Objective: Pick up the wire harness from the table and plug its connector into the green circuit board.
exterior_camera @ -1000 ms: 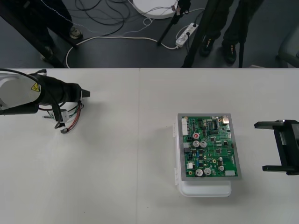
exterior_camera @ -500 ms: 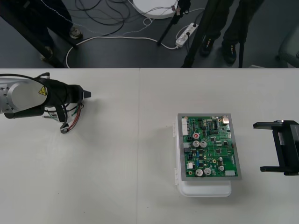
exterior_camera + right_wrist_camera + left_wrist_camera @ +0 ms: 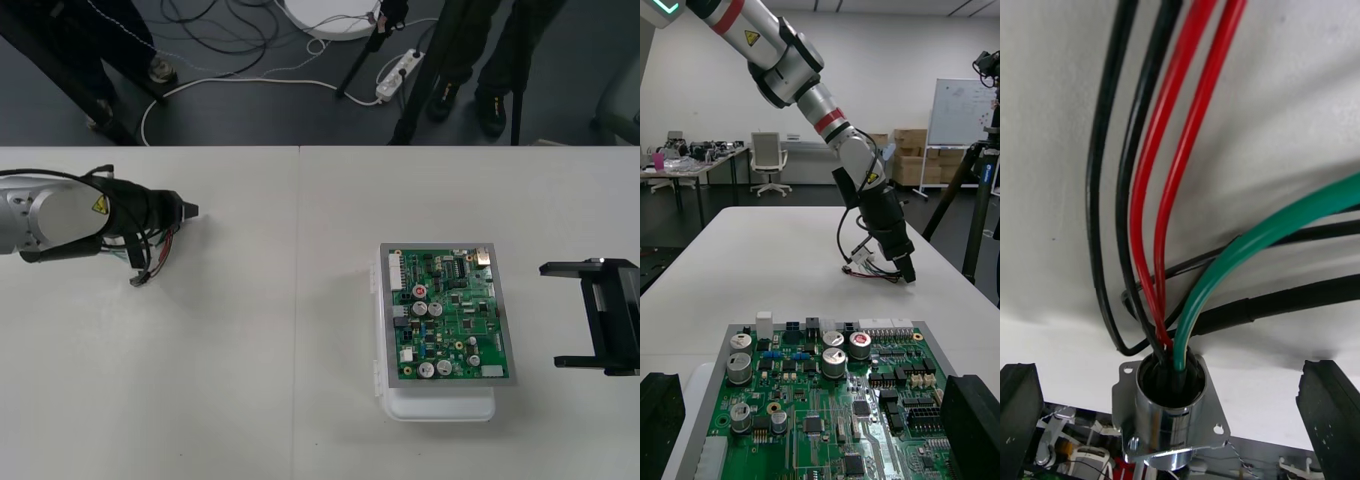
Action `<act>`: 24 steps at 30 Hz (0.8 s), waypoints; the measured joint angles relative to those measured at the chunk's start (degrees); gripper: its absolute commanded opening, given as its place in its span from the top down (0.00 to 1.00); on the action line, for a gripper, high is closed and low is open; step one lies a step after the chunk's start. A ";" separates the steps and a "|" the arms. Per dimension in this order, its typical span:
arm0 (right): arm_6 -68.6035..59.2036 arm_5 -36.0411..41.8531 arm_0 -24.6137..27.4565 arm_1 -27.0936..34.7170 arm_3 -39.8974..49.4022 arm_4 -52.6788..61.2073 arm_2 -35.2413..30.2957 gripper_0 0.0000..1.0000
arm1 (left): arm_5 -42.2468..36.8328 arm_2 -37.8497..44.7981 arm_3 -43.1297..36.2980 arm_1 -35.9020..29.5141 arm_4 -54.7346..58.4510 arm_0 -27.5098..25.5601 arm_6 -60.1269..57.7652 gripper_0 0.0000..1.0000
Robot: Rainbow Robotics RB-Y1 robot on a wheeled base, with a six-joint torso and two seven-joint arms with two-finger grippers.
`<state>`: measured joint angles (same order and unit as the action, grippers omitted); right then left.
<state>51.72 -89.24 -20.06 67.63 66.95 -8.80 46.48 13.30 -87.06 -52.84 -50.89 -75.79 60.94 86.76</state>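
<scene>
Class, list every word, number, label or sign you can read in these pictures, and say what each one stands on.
Words or numbers: none can be read.
Sign without words: a yellow warning triangle sticker on the left arm; its symbol is a black lightning bolt.
Printing on the green circuit board: too small to read.

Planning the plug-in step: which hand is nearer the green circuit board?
Right. The right hand sits open beside the green circuit board; the left hand is across the table at the wire harness.
</scene>
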 measured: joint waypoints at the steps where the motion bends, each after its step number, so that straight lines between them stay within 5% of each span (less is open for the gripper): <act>1: 0.00 0.00 0.00 -0.07 -0.05 0.00 0.00 0.00 | -0.01 0.00 0.26 0.19 -0.05 -0.01 0.00 0.00; 9: 0.00 0.00 -0.02 -0.15 -0.29 0.00 0.00 0.00 | -0.64 0.00 1.03 0.84 -0.26 -0.01 0.57 0.00; 16: 0.00 0.00 -0.02 -0.15 -0.39 0.00 0.00 0.00 | -0.72 0.00 1.31 1.30 -0.32 -0.01 2.28 0.15; 18: 0.00 0.00 -0.02 -0.15 -0.39 0.00 0.00 0.00 | -0.78 0.00 1.54 1.44 -0.41 -0.01 2.28 0.50; 19: 0.00 0.00 -0.02 -0.15 -0.40 0.00 0.00 0.00 | -0.78 0.00 1.63 1.50 -0.47 -0.01 2.28 0.95; 24: 0.00 0.00 -0.03 -0.15 -0.40 0.00 0.00 0.00 | -0.79 0.00 1.85 1.90 -0.83 -0.01 2.29 1.00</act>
<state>51.72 -89.24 -20.08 67.48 66.55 -8.81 46.48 12.51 -87.06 -50.99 -48.99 -76.62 60.92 89.05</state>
